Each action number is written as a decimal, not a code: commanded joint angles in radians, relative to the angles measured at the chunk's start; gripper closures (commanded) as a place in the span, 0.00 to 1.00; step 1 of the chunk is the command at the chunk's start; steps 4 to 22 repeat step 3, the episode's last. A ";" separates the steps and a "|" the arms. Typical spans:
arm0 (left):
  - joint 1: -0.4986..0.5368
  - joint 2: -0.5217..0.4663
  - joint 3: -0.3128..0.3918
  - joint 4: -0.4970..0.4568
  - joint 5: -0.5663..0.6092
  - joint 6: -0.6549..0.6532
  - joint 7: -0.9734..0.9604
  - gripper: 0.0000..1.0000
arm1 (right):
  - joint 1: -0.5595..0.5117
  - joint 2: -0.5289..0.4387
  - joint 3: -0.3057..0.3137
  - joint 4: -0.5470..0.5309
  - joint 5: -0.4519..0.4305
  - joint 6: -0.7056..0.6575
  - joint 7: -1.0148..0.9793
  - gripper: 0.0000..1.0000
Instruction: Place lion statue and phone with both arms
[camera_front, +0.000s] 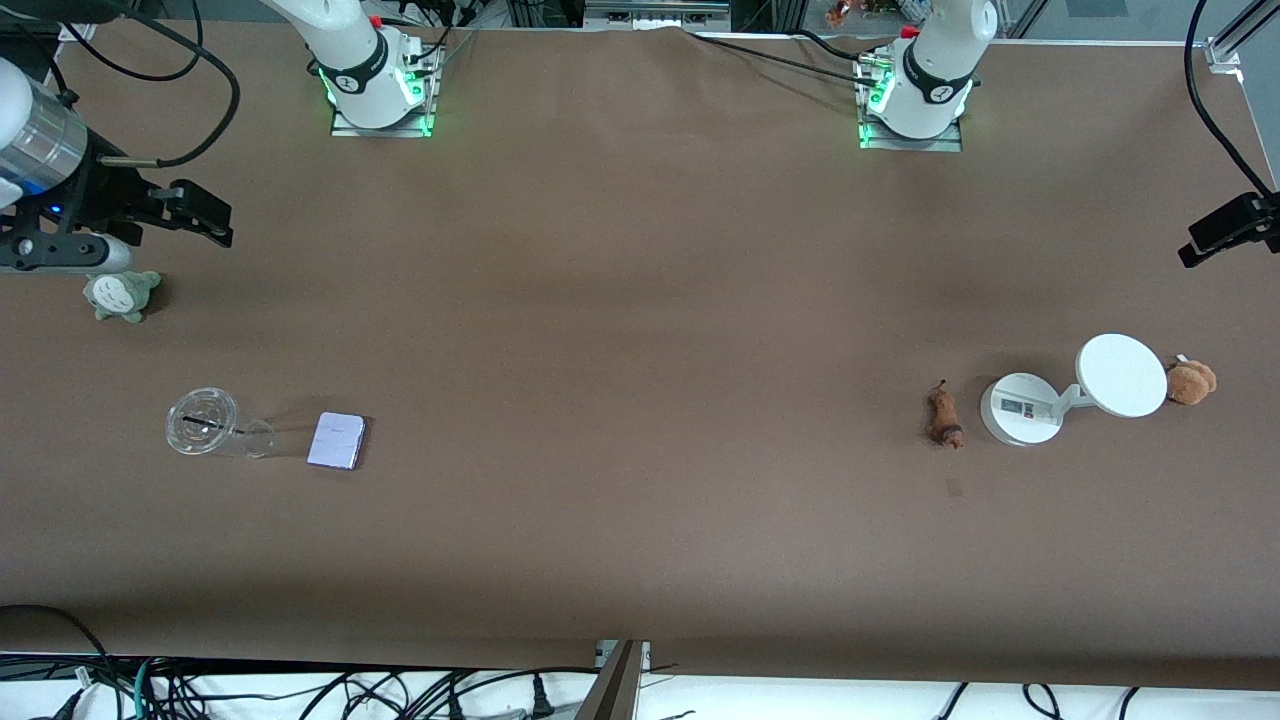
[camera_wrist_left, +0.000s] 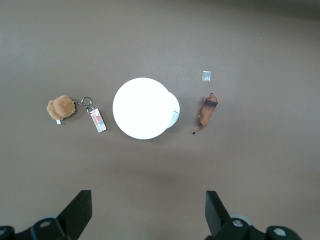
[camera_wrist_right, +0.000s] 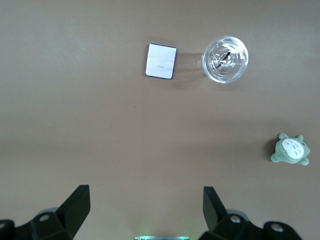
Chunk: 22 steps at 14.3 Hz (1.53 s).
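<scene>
On the desk (camera_front: 640, 300), the lion (camera_front: 943, 417) lies beside the stand (camera_front: 1022, 408), long axis toward the front camera, the phone (camera_front: 337, 440) lies flat by the cup (camera_front: 205, 424), and both the left gripper (camera_wrist_left: 148, 212) and right gripper (camera_wrist_right: 145, 210) hang wide open, empty.

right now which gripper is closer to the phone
Right. The right gripper is up at the right arm's end of the table, the end where the phone lies. The left gripper is up at the left arm's end, with most of the table between it and the phone.
</scene>
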 joint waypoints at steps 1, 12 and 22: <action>0.002 0.016 -0.005 0.035 0.016 -0.021 -0.002 0.00 | -0.009 0.015 0.014 0.023 -0.020 -0.012 -0.013 0.00; 0.002 0.016 -0.005 0.034 0.016 -0.021 -0.002 0.00 | -0.012 0.015 0.014 0.025 -0.020 -0.011 -0.013 0.00; 0.002 0.016 -0.005 0.034 0.016 -0.021 -0.002 0.00 | -0.012 0.015 0.014 0.025 -0.020 -0.011 -0.013 0.00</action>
